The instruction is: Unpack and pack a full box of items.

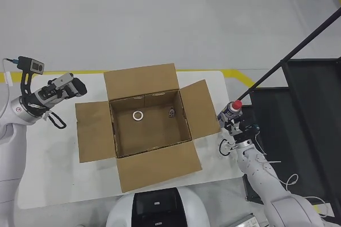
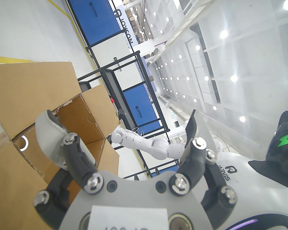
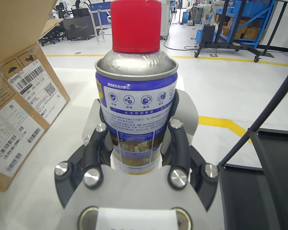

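An open cardboard box (image 1: 151, 150) stands in the middle of the white table, all flaps spread out. On its floor lie a small ring (image 1: 138, 116) and a small dark item (image 1: 171, 112). My right gripper (image 3: 136, 111) is shut on a spray can (image 3: 136, 92) with a red cap (image 1: 236, 105), held upright over the table's right edge, beside the box's right flap. My left gripper (image 2: 120, 125) is open and holds nothing, tilted up beside the box (image 2: 26, 96) over the table's left side (image 1: 68, 88).
A dark metal rack (image 1: 307, 119) stands close to the table's right edge, with a slanted black bar over it. The white table (image 1: 57, 176) has bare room in front of the box on the left. A yellow floor line (image 1: 238, 74) runs behind the table.
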`<state>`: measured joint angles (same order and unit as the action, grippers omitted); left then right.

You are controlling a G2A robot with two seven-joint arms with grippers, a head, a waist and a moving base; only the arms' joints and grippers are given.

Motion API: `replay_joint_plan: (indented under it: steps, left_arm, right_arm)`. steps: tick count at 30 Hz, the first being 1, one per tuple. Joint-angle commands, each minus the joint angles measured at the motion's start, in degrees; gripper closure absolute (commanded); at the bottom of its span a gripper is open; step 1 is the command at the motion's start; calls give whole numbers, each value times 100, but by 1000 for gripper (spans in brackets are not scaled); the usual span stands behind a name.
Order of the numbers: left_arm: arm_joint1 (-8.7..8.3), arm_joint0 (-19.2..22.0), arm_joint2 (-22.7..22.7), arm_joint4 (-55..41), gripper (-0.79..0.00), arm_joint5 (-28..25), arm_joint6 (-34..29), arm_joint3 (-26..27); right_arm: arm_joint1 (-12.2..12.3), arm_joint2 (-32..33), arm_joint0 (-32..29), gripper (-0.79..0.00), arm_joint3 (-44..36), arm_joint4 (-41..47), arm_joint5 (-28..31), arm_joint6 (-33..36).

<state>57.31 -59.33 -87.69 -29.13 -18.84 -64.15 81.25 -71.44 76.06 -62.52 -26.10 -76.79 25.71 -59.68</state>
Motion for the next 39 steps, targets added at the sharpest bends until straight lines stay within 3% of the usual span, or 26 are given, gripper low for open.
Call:
replay_joint_plan:
  steps: [1,4,7,11,12,13,14,22,28,33,39]
  left_arm:
    - [0,0,0,0,-785,0,0,0]
    - [0,0,0,0,-785,0,0,0]
    - [0,0,0,0,-785,0,0,0]
    - [0,0,0,0,-785,0,0,0]
    - [0,0,0,0,-785,0,0,0]
    - [0,0,0,0,-785,0,0,0]
    - [0,0,0,0,-785,0,0,0]
    - [0,0,0,0,-785,0,0,0]
    - [0,0,0,0,-785,0,0,0]
    - [0,0,0,0,-785,0,0,0]
    - [0,0,0,0,-785,0,0,0]
  right_arm:
    - [-19,-38,34,0,102,12,57,-37]
    - [-50,-105,67,-92,238,3,73,-100]
    - [-75,-153,86,-268,334,12,83,-174]
    - [-97,-194,88,-320,426,45,108,-275]
    - [-99,-200,85,-428,443,54,119,-302]
    - [-100,-206,82,-693,453,54,114,-336]
    - [-100,-214,73,-785,458,50,118,-369]
    - [-21,-226,-111,-785,113,-196,-144,-1050]
    - [151,-71,-494,-785,-716,-537,-533,-1458]
    - [369,406,-1107,-785,-2142,-533,-496,-1220]
    - [602,1256,-2289,-785,-4759,-433,-400,201]
